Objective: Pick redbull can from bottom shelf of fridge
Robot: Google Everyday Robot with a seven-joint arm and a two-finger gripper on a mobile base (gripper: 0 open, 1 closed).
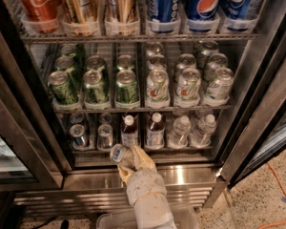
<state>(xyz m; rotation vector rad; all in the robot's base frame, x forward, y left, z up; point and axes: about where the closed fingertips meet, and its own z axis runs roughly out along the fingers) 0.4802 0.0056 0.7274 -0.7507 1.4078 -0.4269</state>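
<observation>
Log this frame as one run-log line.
phase: grasp | end effector: shut on slim silver-and-blue redbull can, just in front of bottom wire shelf | can: tilted, outside its row

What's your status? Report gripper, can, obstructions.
Gripper shut on can, in front of bottom shelf. Can tilted, off the rack. Nothing in the way outward.

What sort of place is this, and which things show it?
Probably a shop or office pantry: a glass-door drinks fridge, with rows of soda cans and water bottles. The tool holds the redbull can before the bottom shelf.
</observation>
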